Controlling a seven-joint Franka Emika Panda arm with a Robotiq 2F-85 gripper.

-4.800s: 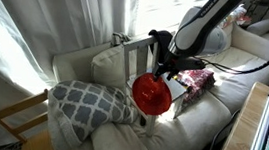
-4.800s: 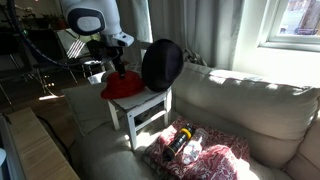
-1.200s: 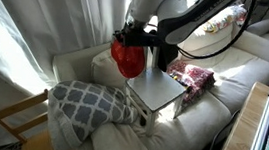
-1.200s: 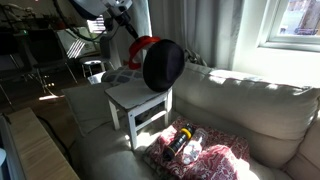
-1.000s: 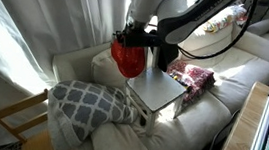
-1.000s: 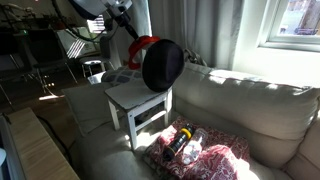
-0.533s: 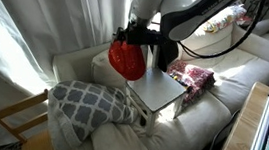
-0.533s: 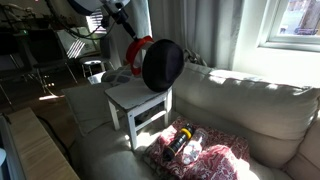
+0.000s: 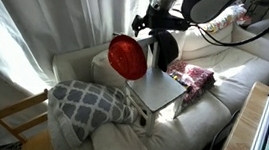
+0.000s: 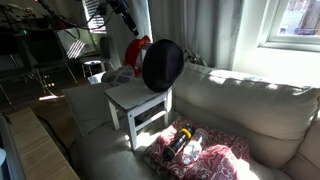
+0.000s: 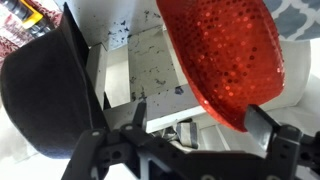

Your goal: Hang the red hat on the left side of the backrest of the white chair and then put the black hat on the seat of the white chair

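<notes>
The red hat (image 9: 127, 57) hangs on one post of the backrest (image 11: 120, 92) of the white chair (image 9: 159, 89); it also shows in an exterior view (image 10: 136, 49) and as a sequined red disc in the wrist view (image 11: 225, 55). The black hat (image 9: 163, 50) hangs on the other side of the backrest and shows in the other views (image 10: 162, 65) (image 11: 45, 95). The seat (image 10: 135, 97) is bare. My gripper (image 11: 200, 118) is open and empty, just above the red hat (image 9: 143, 26).
The chair stands on a cream sofa (image 10: 240, 110). A grey patterned pillow (image 9: 91, 103) lies beside it, and a red-patterned folded cloth (image 9: 193, 76) on the other side. A tan wooden chair (image 9: 14, 118) stands off the sofa by the curtains (image 9: 40, 15).
My gripper has let go of the red hat and risen away from it. The red hat now hangs on the backrest post. The black hat has not moved.
</notes>
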